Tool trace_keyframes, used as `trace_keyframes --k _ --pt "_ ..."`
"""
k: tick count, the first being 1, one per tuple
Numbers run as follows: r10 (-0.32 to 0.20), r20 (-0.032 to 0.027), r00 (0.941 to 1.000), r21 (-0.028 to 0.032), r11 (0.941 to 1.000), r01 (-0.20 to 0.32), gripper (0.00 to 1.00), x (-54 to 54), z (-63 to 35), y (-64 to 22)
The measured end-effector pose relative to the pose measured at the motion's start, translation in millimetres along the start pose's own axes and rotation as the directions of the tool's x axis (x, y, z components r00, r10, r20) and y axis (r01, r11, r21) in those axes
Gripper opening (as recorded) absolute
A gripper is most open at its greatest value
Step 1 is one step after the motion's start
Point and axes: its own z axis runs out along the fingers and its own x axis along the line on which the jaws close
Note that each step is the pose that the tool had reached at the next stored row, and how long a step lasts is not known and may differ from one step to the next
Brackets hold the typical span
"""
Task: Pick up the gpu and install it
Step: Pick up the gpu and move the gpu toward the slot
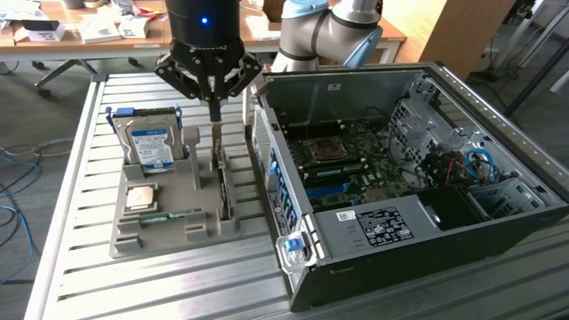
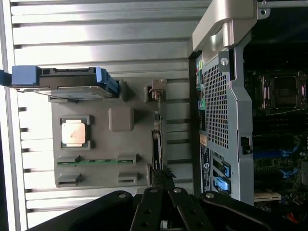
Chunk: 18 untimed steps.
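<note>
- The gripper (image 1: 214, 115) is black and points straight down. Its two fingers are pressed together with no gap between them.
- Directly under the fingertips is the gpu (image 1: 223, 193), a thin dark card standing on its long edge. In the wrist view the closed tips line up with the card's upper edge. They do not pinch the card.
- The card sits in a narrow slot of a grey moulded holder (image 1: 169, 235), which lies flat below the gripper. A silvery metal piece marks the end of the card nearest the hard drive.
- Beside the gripper, toward the exterior view's left, a hard drive (image 1: 151, 143) stands upright in the same holder. It is silver with a blue label and blue side rails.
- Further from the gripper on that side, a square processor chip (image 1: 142, 198) lies flat in a recess.
- Just past the chip, a short green memory stick (image 1: 164, 216) rests in its own slot.
- On the gripper's other side, toward the exterior view's right, an open computer case (image 1: 356, 267) lies on its side, just beside the holder.
- Inside the case, a green motherboard (image 1: 347, 160) faces up, showing a processor socket and blue slots.
- Holder and case both rest on a table (image 1: 178, 287) of silvery metal slats.
- Behind the gripper rises the grey arm (image 1: 329, 30) with a blue joint cap.
- Farthest off, a wooden desk (image 1: 53, 43) carries small white boxes.
</note>
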Motion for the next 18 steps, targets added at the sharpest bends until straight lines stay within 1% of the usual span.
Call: trace_keyframes --k 10,11,13,17,18 --pt "0.0 -0.0001 1.0 -0.0001 1.0 0.0 0.11 0.0 0.0 0.0" --pt "0.0 0.0 1.0 -0.0001 1.0 0.0 0.17 0.0 0.0 0.0" --pt "0.0 0.0 1.0 -0.0001 1.0 0.0 0.17 0.0 0.0 0.0" --pt "0.0 0.0 1.0 -0.0001 1.0 0.0 0.41 0.0 0.0 0.0" --pt "0.0 0.0 1.0 0.0 1.0 0.0 0.41 0.0 0.0 0.0"
